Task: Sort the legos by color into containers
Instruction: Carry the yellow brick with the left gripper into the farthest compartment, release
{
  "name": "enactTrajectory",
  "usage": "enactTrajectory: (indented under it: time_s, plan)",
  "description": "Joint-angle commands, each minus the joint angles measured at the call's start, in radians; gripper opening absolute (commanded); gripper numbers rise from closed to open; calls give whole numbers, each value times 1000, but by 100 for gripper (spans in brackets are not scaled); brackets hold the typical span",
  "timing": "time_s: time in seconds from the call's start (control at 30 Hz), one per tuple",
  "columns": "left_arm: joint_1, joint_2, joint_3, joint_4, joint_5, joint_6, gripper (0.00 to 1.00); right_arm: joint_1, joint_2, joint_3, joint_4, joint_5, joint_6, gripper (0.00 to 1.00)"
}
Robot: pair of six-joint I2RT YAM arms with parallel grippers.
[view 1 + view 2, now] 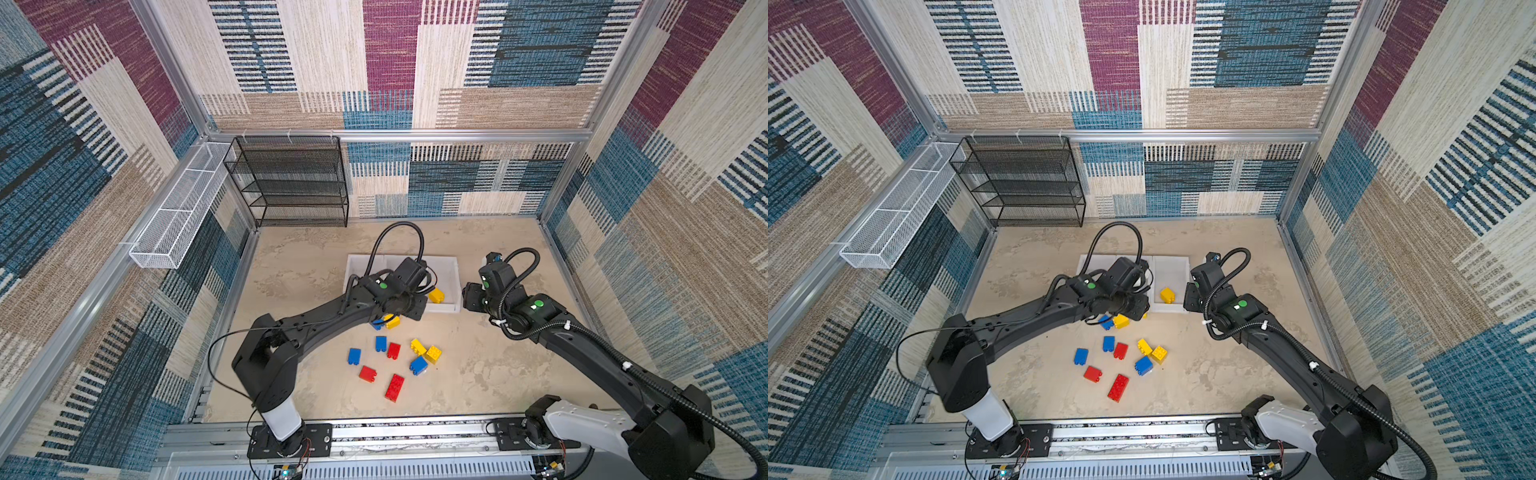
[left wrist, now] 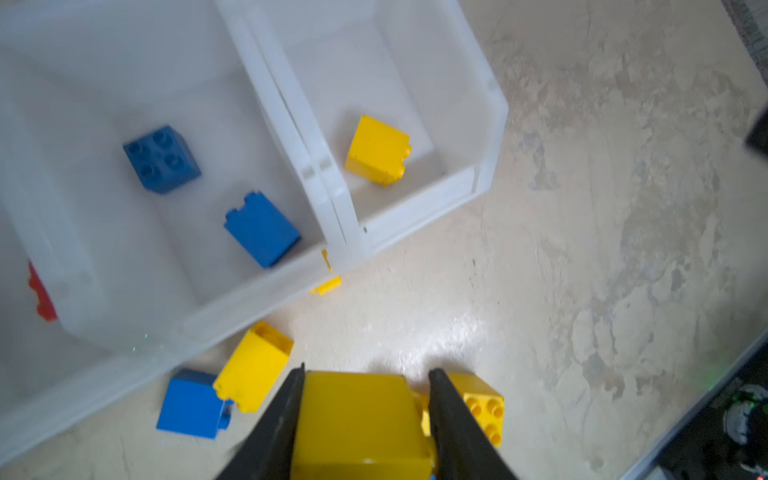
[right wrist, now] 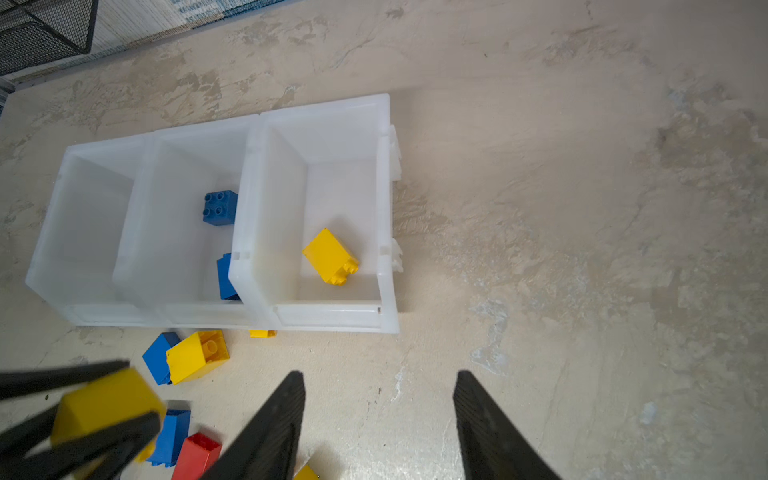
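1. Yellow brick is clamped by the left gripper, held just in front of the bins.
2. Right gripper is seen with claw apart and empty, near the bins' yellow end.
3. In that end bin one yellow piece is laid on its side; two blue pieces are seen in the middle bin.
4. At the third bin a red piece is glimpsed, mostly hidden.
5. Just in front of the bins a blue-and-yellow pair is seen touching, and a small yellow bit is pressed against the front wall.
6. Farther out from the bins a cluster of blue, red and yellow bricks is scattered on the table, a long red brick farthest.
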Motion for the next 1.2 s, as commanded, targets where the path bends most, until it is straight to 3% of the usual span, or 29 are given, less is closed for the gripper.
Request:
enactTrajectory:
  time_s: [0.0,0.2,0.37,0.57,0.87,1.17]
  plan:
    - [22,123,178,-35,31,96,39,-3,-43,-16,-24,25,14,60]
    - [44,417,552,-156,34,102,39,-3,-107,-42,-54,16,26,60]
    - [53,555,705,-168,48,73,41,-4,-124,-38,-87,29,11,60]
    - [54,598,744,-166,42,48,62,-5,-136,-41,-91,25,2,63]
    - [55,487,654,-149,46,37,68,-4,-157,-60,-87,7,9,63]
    - [78,71,130,56,24,3,69,-5,-162,-120,-77,-35,9,63]
